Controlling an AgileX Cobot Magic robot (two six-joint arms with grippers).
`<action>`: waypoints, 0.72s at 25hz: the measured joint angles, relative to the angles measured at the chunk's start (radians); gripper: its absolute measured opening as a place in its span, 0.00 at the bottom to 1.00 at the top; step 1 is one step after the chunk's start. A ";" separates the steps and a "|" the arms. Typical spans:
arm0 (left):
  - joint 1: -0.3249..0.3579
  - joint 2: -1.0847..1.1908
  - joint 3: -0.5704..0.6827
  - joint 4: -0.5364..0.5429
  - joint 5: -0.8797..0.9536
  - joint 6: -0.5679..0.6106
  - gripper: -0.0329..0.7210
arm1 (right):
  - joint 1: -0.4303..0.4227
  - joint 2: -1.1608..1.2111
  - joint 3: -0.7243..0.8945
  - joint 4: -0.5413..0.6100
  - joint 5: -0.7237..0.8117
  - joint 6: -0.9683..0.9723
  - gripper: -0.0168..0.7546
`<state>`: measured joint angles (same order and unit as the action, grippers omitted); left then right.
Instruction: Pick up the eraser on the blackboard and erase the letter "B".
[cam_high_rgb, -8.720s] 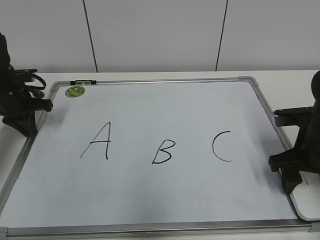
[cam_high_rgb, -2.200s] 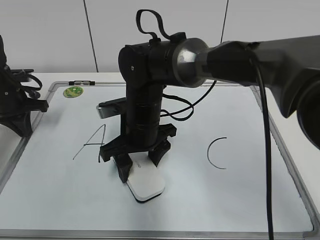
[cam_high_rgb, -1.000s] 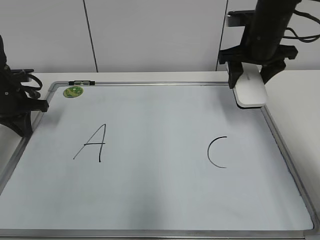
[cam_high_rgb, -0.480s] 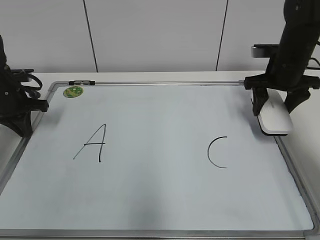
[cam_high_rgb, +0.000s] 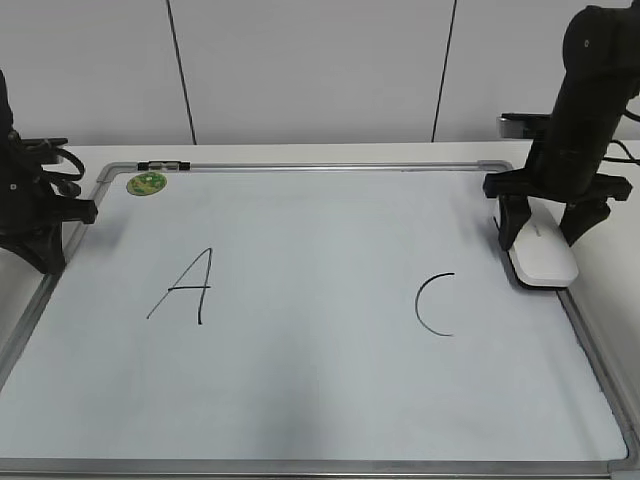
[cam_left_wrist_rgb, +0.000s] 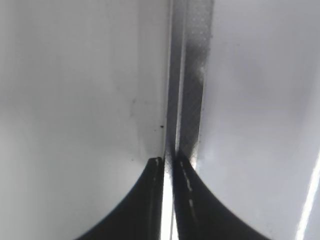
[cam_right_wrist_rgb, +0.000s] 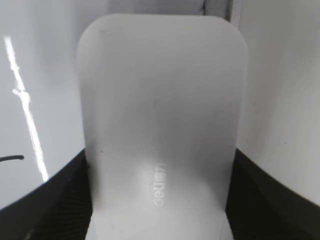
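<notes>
Exterior view first: your right gripper (cam_high_rgb: 545, 232) is over at the right edge of the frame, jaws clamped on either side of the eraser (cam_high_rgb: 541, 255). The eraser sits low at the right rim of the blackboard (cam_high_rgb: 300, 464), just right of the "C" (cam_high_rgb: 434, 304), and looks like it's touching or nearly touching the board. My guess is it's being parked there, out of the way of the lettering. Between the "A" (cam_high_rgb: 186, 287) and the "C" there's only bare white, so no letter "B" is visible and the erasing looks done. The green magnet (cam_high_rgb: 147, 183) is in the upper left corner of the board. Your left gripper (cam_high_rgb: 38, 235) hangs at the far left, over the frame.

Left wrist view: the two dark fingertips (cam_left_wrist_rgb: 150, 200) sit at the bottom centre, nearly together with just a sliver of light between them, holding nothing. They're lined up right over the board's metal frame, which runs up the middle of the picture.

Right wrist view: the eraser fills the centre, grey lettering near the bottom, with a dark finger pressed against each long side at lower left and lower right. A firm side grip like that keeps it flat to the board.
</notes>
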<state>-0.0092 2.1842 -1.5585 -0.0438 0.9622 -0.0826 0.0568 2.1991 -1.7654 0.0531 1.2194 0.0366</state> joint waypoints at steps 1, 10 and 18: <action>0.000 0.000 0.000 0.000 0.000 0.000 0.08 | 0.000 0.000 0.000 0.000 0.000 -0.001 0.70; 0.000 0.000 0.000 0.000 0.000 0.000 0.08 | 0.000 0.002 0.000 0.000 0.000 -0.002 0.70; 0.000 0.000 0.000 0.000 0.000 0.004 0.08 | 0.000 0.033 0.000 0.000 -0.001 -0.004 0.70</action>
<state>-0.0092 2.1842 -1.5585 -0.0438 0.9622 -0.0789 0.0568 2.2316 -1.7654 0.0531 1.2180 0.0329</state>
